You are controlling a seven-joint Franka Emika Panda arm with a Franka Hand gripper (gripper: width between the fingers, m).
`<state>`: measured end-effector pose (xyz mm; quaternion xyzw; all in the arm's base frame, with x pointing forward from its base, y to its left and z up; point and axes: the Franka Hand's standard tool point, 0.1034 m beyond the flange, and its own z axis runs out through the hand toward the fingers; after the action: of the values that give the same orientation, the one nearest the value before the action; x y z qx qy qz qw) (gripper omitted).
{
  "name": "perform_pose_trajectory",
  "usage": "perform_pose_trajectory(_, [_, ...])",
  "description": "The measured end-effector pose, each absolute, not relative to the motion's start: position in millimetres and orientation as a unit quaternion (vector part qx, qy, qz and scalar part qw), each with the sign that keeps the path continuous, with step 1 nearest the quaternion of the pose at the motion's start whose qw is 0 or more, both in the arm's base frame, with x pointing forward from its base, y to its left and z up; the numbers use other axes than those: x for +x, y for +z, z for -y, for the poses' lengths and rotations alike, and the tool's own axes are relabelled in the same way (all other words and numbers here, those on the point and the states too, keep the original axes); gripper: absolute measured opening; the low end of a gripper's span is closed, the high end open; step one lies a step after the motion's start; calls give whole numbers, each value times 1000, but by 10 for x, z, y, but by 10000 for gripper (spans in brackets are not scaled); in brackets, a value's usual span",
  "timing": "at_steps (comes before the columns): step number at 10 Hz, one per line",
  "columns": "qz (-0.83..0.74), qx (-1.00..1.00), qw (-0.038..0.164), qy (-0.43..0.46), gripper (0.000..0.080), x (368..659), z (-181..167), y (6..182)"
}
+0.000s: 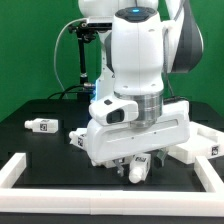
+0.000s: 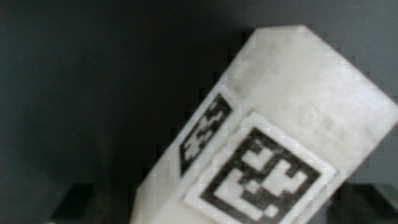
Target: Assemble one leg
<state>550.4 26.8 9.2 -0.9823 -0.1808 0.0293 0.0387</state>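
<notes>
Tags [image 2: 267,180], black-and-white squares, on the stubby white plastic leg [image 2: 294,95]; claw [image 1: 137,166] wide open around that leg, low over the black tabletop [image 1: 45,150].

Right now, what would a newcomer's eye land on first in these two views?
The big white arm fills the middle of the exterior view, its gripper low over the black table with a white leg at its tip. In the wrist view that leg fills the frame, tilted, tags bold. A second tagged leg lies at the exterior view's left.
</notes>
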Motion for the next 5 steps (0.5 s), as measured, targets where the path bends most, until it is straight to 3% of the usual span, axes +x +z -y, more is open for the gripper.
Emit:
perform_pose_trajectory(1, [181,-982,39,29,394,5504,-268,92])
perform_pose_trajectory(2, [181,-982,39,29,394,5503,-268,91])
perform_pose_trajectory(3, [181,-982,39,29,285,5504,-268,91])
perform_pose_trajectory(5, [182,-982,38,29,285,5505,-275,99])
